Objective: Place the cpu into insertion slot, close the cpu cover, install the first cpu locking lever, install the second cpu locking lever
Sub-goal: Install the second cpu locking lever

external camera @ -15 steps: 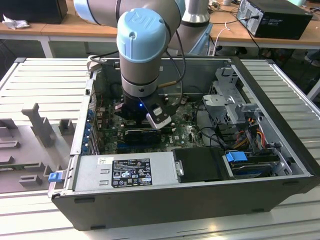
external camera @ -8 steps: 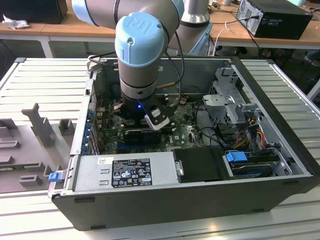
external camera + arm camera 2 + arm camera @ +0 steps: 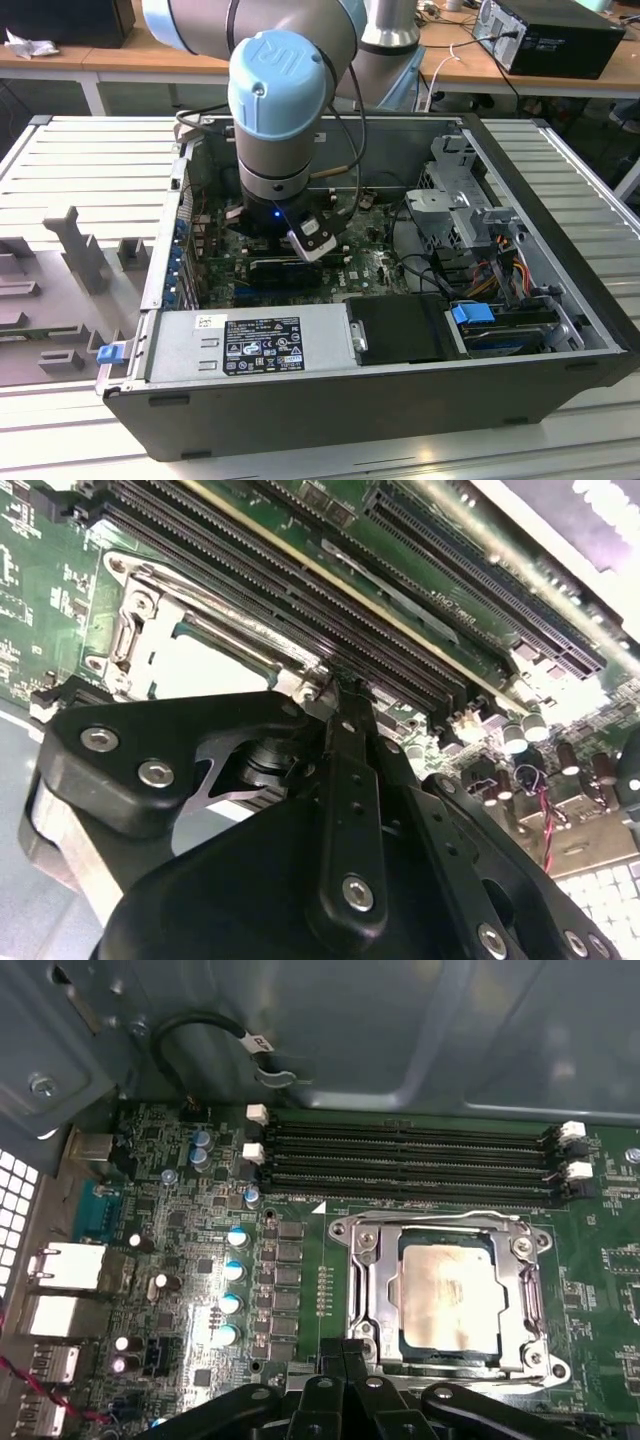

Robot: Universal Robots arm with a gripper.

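I see the open computer case (image 3: pixel 330 400) lying on the ribbed tabletop (image 3: pixel 90 160), with my arm (image 3: pixel 285 110) reaching down into it from above. The green motherboard (image 3: pixel 200 1160) fills the case floor directly beneath the tool (image 3: pixel 318 245).

In the first wrist view, the insertion slot (image 3: pixel 365 1280) sits just ahead of the tool's dark linkage, very near it. The cpu cover (image 3: pixel 530 1290) lies flat over the slot, its silvery frame surrounding the central cut-out. The cpu (image 3: pixel 445 1295) is seated in the slot, its pale metal face visible through that cut-out. Beyond the slot, farther from the tool, run the long black RAM slots (image 3: pixel 410 1165), with white clips at their ends.

In the second wrist view, the tool (image 3: pixel 335 695) has its tips down at the edge of the cpu cover (image 3: pixel 135 630), between the socket and the nearest RAM slots (image 3: pixel 300 590). The fingers (image 3: pixel 345 740) appear pressed together there; I cannot make out anything held between them.
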